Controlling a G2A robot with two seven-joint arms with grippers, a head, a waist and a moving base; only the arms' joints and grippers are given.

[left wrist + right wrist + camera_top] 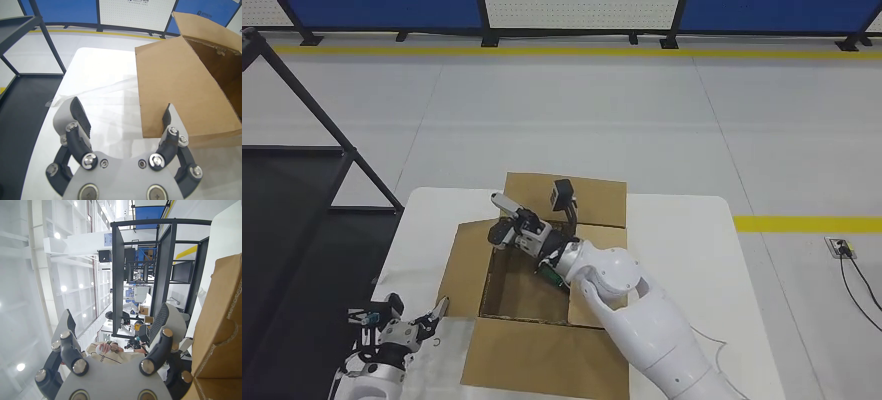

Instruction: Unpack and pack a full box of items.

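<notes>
Dark lettering, cut off by the frame edge, runs along the top of the white pegboard panel [136, 13]. A dark logo with lettering stands on the blue wall panel [191, 7] above the cardboard box [170, 75]. Small white print marks a black rack [130, 262], too small to read.

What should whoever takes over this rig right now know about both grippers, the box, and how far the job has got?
Left gripper: open, empty, low over the white table, by the left flap of the brown cardboard box.
Right gripper: open, empty, turned sideways at the box's far left corner.
Box: mid-table, flaps folded out except the right one, which leans in over the opening; the inside that shows is bare cardboard, partly hidden by the right arm.
A clear plastic strip lies on the table ahead of the left gripper.
Done: box opened.
Left: stage unclear; check the hidden part of the box before going on.
</notes>
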